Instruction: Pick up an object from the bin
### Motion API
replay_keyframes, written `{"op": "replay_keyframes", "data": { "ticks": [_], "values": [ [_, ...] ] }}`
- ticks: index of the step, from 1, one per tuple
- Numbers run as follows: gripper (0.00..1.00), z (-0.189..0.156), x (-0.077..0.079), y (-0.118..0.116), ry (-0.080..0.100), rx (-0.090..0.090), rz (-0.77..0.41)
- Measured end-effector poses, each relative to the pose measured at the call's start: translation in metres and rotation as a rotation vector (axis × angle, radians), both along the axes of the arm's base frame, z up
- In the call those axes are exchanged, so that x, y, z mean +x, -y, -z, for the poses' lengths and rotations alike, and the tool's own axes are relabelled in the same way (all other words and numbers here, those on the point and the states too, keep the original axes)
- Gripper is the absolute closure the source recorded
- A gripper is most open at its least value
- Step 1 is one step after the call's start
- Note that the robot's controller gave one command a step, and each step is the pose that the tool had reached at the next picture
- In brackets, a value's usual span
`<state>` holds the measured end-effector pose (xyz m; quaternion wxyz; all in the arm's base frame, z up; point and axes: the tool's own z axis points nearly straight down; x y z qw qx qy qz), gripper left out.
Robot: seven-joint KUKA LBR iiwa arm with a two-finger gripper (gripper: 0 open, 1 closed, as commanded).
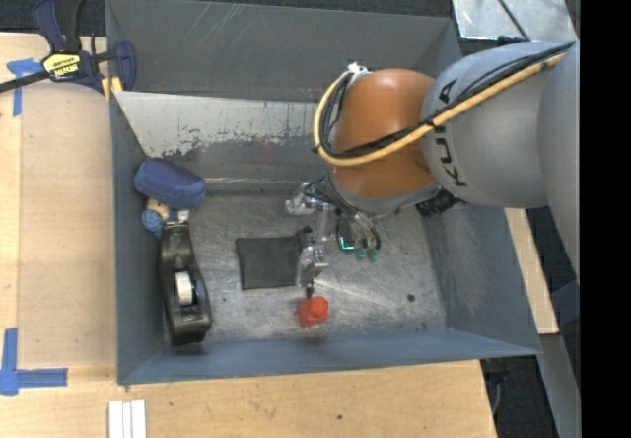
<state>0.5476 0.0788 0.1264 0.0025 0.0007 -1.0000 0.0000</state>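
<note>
Several loose things lie on the floor of the grey bin (296, 71), and the tool (312, 273) hangs over the middle of it, at the right edge of a flat dark grey square pad (266, 261) and just above a small red lump (313, 311) near the front wall. Whether the tool is apart or together I cannot tell; nothing can be seen clamped in it. The pad lies flat on the floor, a little wider than deep, its long axis running roughly left to right with a slight tilt. It looks thin and light, probably soft or rubbery. Lying flush, it offers little to take hold of except that right edge, which may have to be pinched or lifted first. The red lump looks compact and light, with no clear long axis and no readable direction. A grip straight across its middle should do, though it could roll or skid away. A dark tape dispenser (183, 293) lies along the left wall, a blue soft bundle (170, 182) behind it.
</note>
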Motion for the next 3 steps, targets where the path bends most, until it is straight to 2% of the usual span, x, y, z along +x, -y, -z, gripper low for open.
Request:
{"op": "replay_keyframes", "data": {
  "ticks": [1,2,3],
  "values": [
    [0.0,0.052,0.026,0.021,0.007,0.003,-0.1],
    [1.0,0.046,0.031,0.021,0.028,0.003,-0.099],
    [1.0,-0.074,0.029,0.03,0.018,0.0,-0.119]
  ]
}}
